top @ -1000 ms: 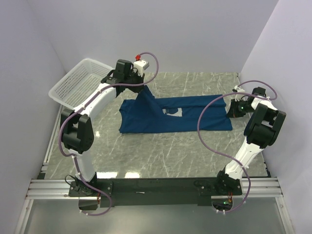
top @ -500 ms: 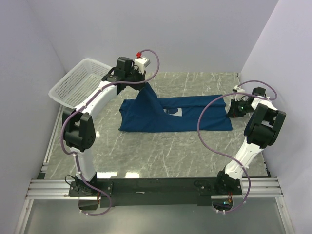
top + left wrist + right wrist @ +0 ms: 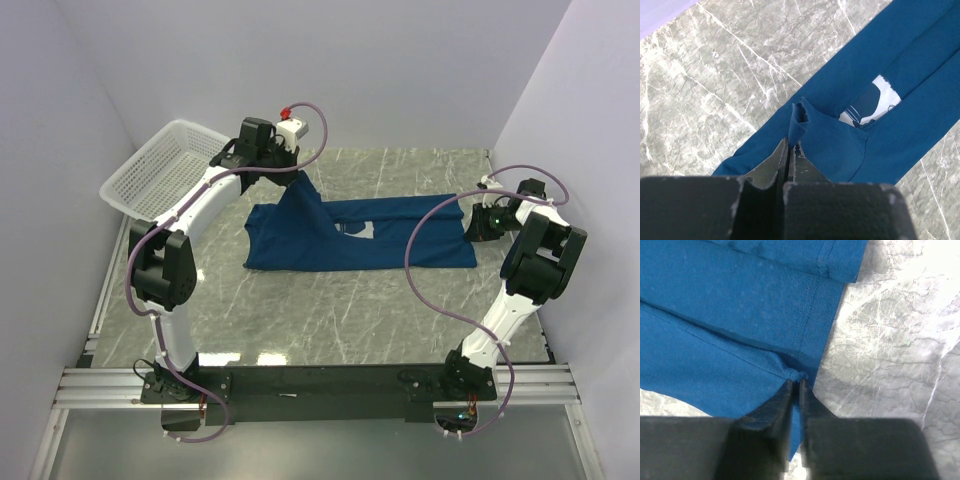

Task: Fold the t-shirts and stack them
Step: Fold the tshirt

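Most of the pale chest print [image 3: 874, 106] is hidden under folds just beyond the left jaws, which are closed on a raised peak of the dark blue t-shirt [image 3: 400, 245]. The right jaws pinch its hem corner; the rest lies flat on the counter [image 3: 330, 310] between both jaws.

Bare tabletop [image 3: 340, 310] in front of the t-shirt [image 3: 400, 248]; mesh basket [image 3: 150, 178] at far-left corner.
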Action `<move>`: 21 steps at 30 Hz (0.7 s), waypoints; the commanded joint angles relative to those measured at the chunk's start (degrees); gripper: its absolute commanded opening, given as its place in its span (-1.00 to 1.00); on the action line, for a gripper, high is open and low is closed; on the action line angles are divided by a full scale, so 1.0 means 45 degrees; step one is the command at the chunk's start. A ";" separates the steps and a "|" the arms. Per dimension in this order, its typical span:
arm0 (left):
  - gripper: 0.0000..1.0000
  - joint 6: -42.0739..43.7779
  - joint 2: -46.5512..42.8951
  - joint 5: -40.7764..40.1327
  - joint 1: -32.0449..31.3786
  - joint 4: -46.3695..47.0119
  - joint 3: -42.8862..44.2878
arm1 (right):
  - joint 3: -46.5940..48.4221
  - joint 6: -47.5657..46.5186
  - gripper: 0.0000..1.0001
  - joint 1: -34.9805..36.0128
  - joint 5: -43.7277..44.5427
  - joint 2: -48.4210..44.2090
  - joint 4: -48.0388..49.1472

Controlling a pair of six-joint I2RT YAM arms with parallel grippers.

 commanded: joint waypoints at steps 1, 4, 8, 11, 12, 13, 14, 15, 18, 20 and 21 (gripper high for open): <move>-0.99 0.0017 -0.0152 0.0313 0.0069 0.0215 0.0216 | 0.0227 0.0129 -0.42 -0.0074 -0.0035 -0.0176 0.0301; -0.99 0.0056 -0.0288 0.0293 0.0069 0.0370 -0.0018 | -0.0142 0.0753 0.71 -0.0074 0.0180 -0.0819 0.1041; -0.99 0.0075 -0.0484 0.0332 0.0069 0.0527 -0.0253 | -0.0476 0.1106 0.75 0.0043 0.0142 -0.1737 0.1474; -0.99 0.0095 -0.0542 0.0410 0.0069 0.0528 -0.0312 | -0.0612 0.1048 0.78 0.0336 -0.0268 -0.2497 0.1202; -0.99 0.0133 -0.0562 0.0449 0.0069 0.0566 -0.0389 | -0.0690 0.1009 0.79 0.0549 -0.0520 -0.2674 0.1142; -0.99 0.0153 -0.0601 0.0469 0.0069 0.0605 -0.0448 | -0.0768 0.0989 0.79 0.0687 -0.0619 -0.2908 0.1103; -0.99 0.0153 -0.0659 0.0508 0.0069 0.0702 -0.0507 | -0.0962 0.0970 0.80 0.0843 -0.0659 -0.3355 0.1064; -0.99 0.0173 -0.0679 0.0527 0.0069 0.0723 -0.0604 | -0.1061 0.0931 0.80 0.1250 -0.0698 -0.3611 0.1083; -0.99 0.0270 -0.0757 0.0625 0.0069 0.0762 -0.0760 | -0.1549 0.1008 0.82 0.1935 -0.0679 -0.4646 0.1355; -0.99 0.0290 -0.0835 0.0703 0.0069 0.0820 -0.0936 | -0.1861 0.1028 0.83 0.2288 -0.0640 -0.5328 0.1647; -0.99 0.0329 -0.0874 0.0742 0.0069 0.0878 -0.0976 | -0.1959 0.1067 0.83 0.2425 -0.0640 -0.5526 0.1746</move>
